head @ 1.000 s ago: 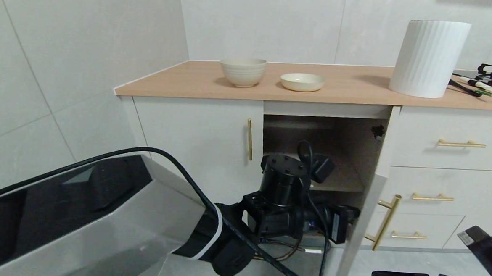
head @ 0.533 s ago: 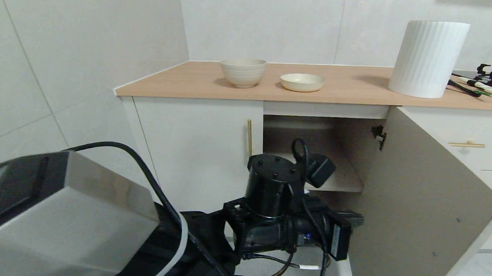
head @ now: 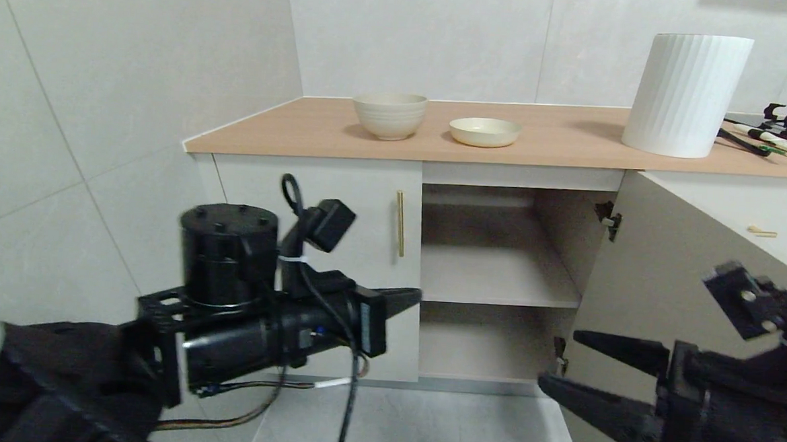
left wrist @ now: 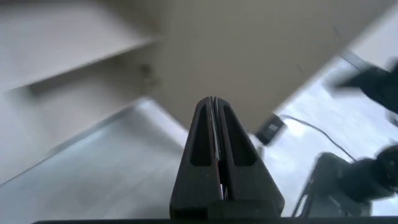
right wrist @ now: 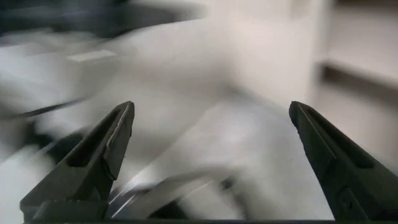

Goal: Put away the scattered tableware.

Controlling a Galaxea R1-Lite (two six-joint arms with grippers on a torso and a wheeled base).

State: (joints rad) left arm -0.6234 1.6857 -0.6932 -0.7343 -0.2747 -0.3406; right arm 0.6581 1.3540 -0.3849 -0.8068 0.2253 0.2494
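The wooden countertop (head: pixel 290 131) bears a bowl (head: pixel 389 115), a shallow dish (head: pixel 484 131), a white ribbed cylinder (head: pixel 687 95) and utensils (head: pixel 785 142).

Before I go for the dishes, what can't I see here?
Bowl interior: head view, hidden by its own wall.
Utensils: head view, cut off by the right edge.
Counter behind the white container: hidden by it.
Wrist views: surroundings beyond left gripper and right gripper blurred.

On surface (head: pixel 290 133): bowl (head: pixel 389 115) at left, shallow dish (head: pixel 484 131) just right of it, apart. Tall canister (head: pixel 686 93) well to the right, utensils (head: pixel 778 137) beyond it. Below dish: open cabinet, shelf (head: pixel 498 280) inside, door (head: pixel 653 282) swung out right. Left claw (head: pixel 416 293) before closed door (head: pixel 328 190); right claw (head: pixel 558 359) before open door.
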